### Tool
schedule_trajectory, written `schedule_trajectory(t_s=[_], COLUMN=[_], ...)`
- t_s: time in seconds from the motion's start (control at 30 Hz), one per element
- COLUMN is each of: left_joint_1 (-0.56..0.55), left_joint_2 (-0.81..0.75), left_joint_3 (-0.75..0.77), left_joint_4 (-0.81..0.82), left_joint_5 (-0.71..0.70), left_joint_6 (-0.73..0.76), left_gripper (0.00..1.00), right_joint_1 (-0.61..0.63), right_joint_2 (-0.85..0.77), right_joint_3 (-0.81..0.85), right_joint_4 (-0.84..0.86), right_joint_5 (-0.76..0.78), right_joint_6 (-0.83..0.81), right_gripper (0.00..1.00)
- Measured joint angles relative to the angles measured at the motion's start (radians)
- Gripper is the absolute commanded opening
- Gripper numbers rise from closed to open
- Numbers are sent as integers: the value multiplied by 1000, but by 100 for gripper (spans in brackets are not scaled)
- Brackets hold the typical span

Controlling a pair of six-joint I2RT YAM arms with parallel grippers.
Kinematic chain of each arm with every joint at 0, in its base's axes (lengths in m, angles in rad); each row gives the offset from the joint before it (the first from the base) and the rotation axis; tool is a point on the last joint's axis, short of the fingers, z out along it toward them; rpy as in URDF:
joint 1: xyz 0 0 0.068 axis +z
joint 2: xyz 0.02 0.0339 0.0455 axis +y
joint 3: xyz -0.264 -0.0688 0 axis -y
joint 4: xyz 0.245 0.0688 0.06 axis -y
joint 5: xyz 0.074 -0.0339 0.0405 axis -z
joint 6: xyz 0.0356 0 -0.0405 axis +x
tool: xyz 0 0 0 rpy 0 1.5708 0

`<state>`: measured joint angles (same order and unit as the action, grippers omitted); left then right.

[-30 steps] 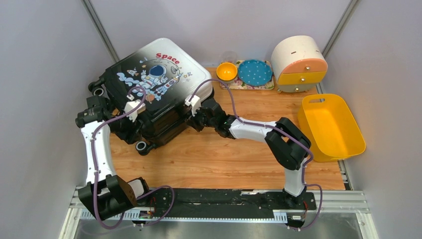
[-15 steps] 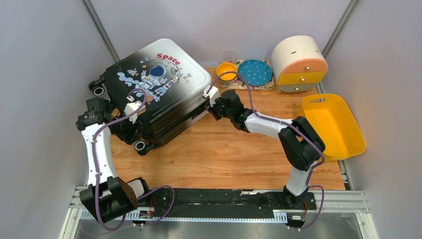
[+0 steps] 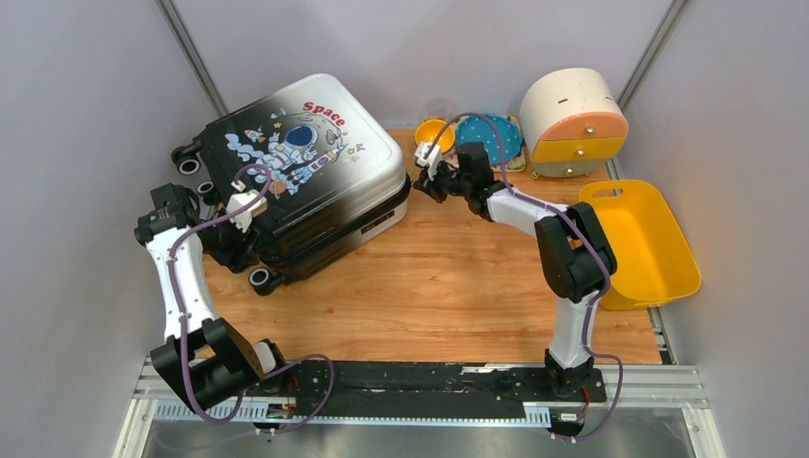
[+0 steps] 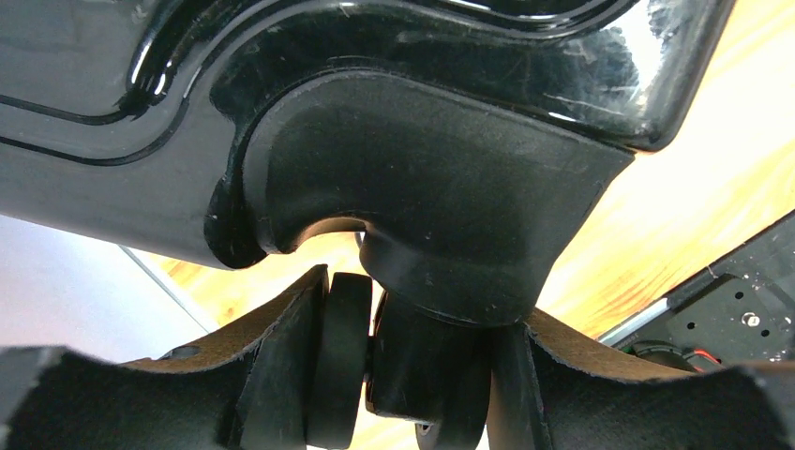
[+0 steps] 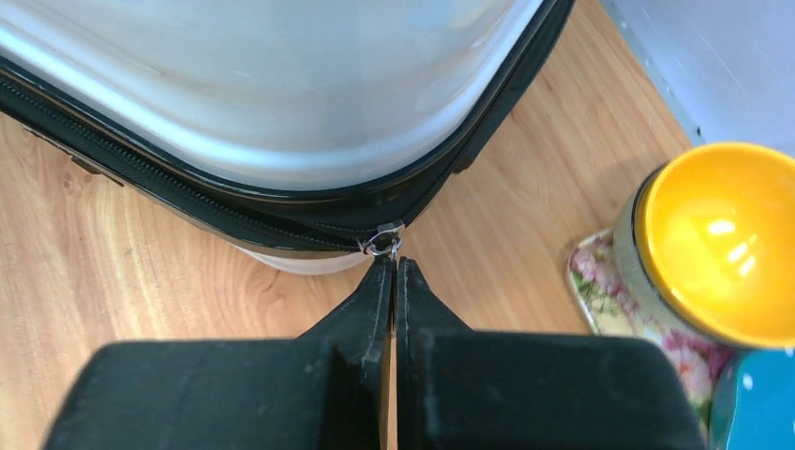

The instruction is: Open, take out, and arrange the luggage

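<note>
Suitcase point(image 3: 300, 172) lies flat, print up and lid shut, on the far-left part of the table point(image 3: 429, 286). Step in hand is opening, and I judge it to be the unzipping stage. My right gripper point(image 5: 394, 267) has its fingers pressed together at the zip pull point(image 5: 384, 242), on the corner beside the yellow bowl point(image 5: 722, 244). The tab looks pinched. My left gripper point(image 4: 398, 375) straddles a wheel point(image 4: 349, 366) at the near-left corner, fingers touching both sides, bracing the case. Next move: draw the pull along the zip line, following the corner's curve. I cannot tell how much of the zip is undone.
</note>
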<state>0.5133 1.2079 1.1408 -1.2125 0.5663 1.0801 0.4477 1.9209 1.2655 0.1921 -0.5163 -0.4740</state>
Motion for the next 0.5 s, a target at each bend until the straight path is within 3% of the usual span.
schedule_trajectory(t_s=[0.17, 0.5], left_joint_1=[5, 6], left_joint_2=[61, 47], left_joint_3=[41, -5], left_joint_4=[15, 176], left_joint_5=[-2, 8], left_joint_6=[1, 19], left_gripper=[0, 0], right_joint_1=[-47, -74], right_joint_2=[116, 370], right_joint_3=[131, 467], right_joint_4=[3, 6], right_joint_5=[-157, -273], right_joint_6=[-39, 32], right_gripper=[0, 0])
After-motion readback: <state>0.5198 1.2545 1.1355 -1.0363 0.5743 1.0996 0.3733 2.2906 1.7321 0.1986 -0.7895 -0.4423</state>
